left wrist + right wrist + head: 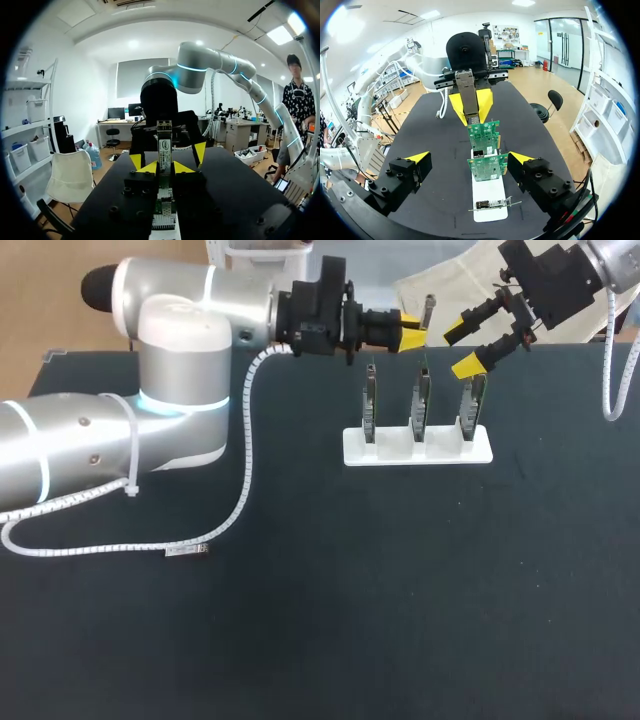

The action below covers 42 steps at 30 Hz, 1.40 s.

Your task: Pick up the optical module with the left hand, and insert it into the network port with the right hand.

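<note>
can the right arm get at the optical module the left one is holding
Probably yes. The right gripper has its jaws open and faces the optical module, which sticks out past the tips of the left gripper, with nothing visible between them.

The left end effector (165,167) hides the optical module's (164,142) base.

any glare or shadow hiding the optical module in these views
Head view: the optical module looks small and faint, but no shadow falls on it; left wrist view: evenly lit in the left gripper, no glare; right wrist view: no glare on it either.
</note>
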Each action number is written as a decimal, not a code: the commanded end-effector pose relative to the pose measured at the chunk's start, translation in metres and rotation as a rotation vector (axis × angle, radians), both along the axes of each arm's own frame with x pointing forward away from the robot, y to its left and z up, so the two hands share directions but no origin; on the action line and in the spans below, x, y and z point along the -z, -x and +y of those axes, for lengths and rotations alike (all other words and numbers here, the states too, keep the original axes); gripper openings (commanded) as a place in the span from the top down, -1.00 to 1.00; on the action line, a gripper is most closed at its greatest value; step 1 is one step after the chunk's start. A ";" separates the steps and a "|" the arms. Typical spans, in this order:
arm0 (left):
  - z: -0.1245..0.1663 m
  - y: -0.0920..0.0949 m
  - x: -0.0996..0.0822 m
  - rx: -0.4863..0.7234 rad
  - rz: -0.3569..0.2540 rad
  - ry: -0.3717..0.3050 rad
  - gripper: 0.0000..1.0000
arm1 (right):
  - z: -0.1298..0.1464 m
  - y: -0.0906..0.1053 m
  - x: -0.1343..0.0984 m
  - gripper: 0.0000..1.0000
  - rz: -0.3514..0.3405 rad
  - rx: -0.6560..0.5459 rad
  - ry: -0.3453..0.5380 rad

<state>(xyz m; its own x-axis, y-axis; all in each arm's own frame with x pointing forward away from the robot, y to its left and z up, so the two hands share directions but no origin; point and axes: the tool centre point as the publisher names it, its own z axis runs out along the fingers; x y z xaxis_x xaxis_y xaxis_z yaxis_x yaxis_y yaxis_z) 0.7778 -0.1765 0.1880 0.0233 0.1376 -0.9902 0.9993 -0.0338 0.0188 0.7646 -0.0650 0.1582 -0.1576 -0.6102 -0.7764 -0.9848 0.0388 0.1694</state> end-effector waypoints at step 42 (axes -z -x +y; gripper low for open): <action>-0.012 0.003 0.015 0.006 0.087 -0.022 1.00 | 0.000 0.001 0.000 -1.00 -0.003 0.003 0.001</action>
